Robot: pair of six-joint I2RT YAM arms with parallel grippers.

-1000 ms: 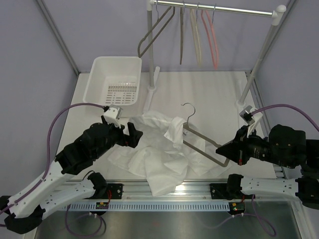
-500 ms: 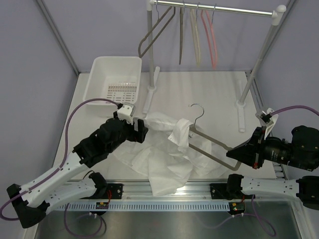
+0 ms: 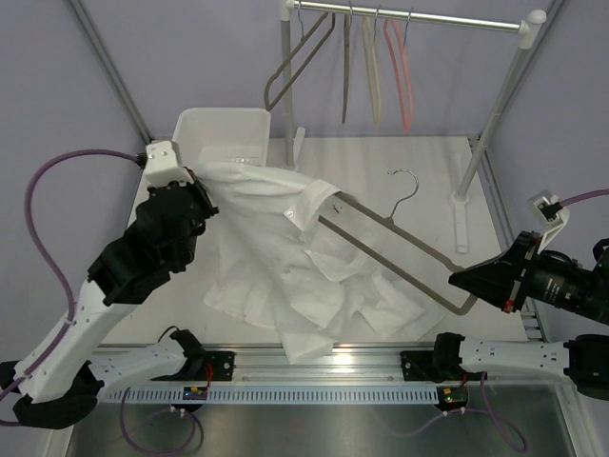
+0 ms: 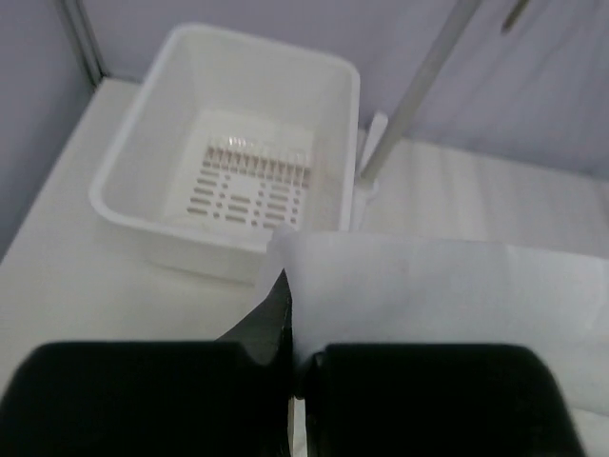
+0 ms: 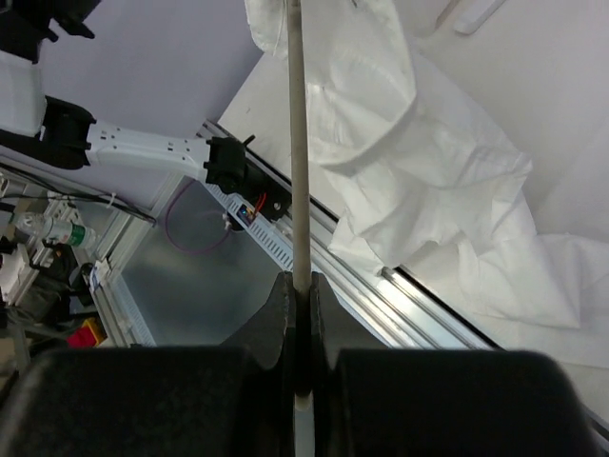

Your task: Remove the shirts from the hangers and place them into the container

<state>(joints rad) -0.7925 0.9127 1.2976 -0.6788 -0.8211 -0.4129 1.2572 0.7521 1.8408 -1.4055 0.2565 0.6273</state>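
Observation:
The white shirt (image 3: 285,257) is stretched across the table, one end lifted toward the container (image 3: 205,129). My left gripper (image 3: 197,179) is shut on the shirt's edge (image 4: 400,276), just in front of the white slotted container (image 4: 124,186). The shirt's grey hanger (image 3: 400,249) still runs into the collar, its hook up at mid-table. My right gripper (image 3: 463,282) is shut on the hanger's lower corner; in the right wrist view the hanger bar (image 5: 297,143) runs straight out from between the fingers (image 5: 282,314) into the shirt (image 5: 409,162).
A clothes rail (image 3: 409,14) at the back carries several empty hangers (image 3: 376,67) in grey-brown, cream and pink. Its posts (image 3: 287,95) stand beside the container and at the right. The table's near edge has a metal rail (image 3: 314,357).
My left gripper closed on the shirt and pulled it up and left toward the container. My right gripper drew the hanger to the right, so the shirt now stretches between them.

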